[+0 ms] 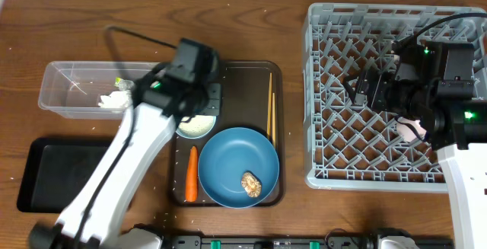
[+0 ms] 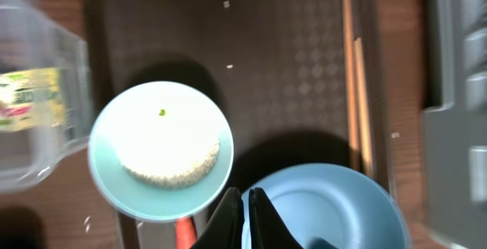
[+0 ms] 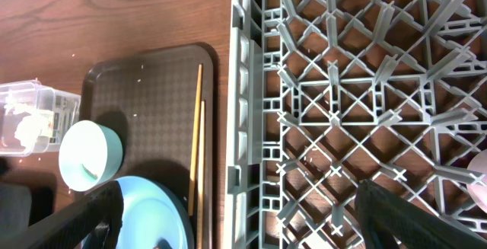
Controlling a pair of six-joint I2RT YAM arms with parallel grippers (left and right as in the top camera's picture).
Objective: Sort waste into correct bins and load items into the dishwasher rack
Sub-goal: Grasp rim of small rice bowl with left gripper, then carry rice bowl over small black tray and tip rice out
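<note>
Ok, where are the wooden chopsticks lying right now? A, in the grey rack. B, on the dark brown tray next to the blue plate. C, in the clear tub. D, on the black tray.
B: the chopsticks lie on the dark brown tray, alongside the blue plate.

On the brown serving tray (image 1: 243, 89) lie one blue plate (image 1: 232, 161), one light-blue cup (image 3: 90, 155), one carrot (image 1: 192, 174), one brown lump (image 1: 251, 183) and two chopsticks (image 1: 271, 108), with one clear tub (image 1: 72, 89) and one black tray (image 1: 65, 177) to its left and one grey rack (image 1: 316, 89) to its right.
</note>
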